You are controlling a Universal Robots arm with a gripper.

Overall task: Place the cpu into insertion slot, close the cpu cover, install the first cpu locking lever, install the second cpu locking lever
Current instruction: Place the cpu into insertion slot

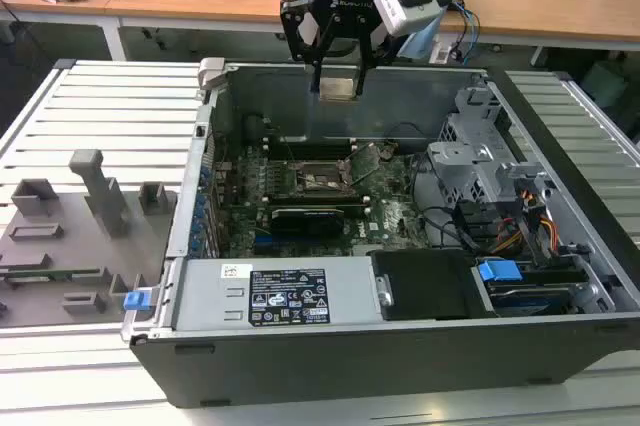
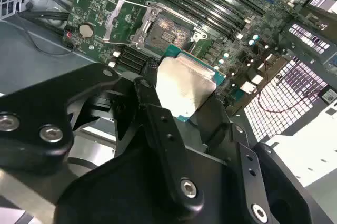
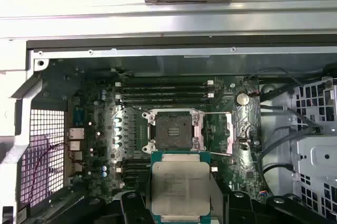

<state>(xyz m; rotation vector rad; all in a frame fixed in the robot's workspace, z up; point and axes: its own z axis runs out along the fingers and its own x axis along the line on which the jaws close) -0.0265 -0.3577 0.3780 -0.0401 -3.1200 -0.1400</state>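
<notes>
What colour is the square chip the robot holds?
The cpu has a silvery-beige top with a green rim, clearest in the first wrist view.

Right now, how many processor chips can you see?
1. The chip is held in the gripper, above the open computer case. The socket is empty. Others could be hidden.

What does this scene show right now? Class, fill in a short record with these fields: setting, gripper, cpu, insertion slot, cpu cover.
setting: open computer case, green motherboard inside
gripper: above the case, shut on the cpu
cpu: held in the air, metal top showing, not yet seated
insertion slot: empty and uncovered
cpu cover: swung open beside the insertion slot
</notes>
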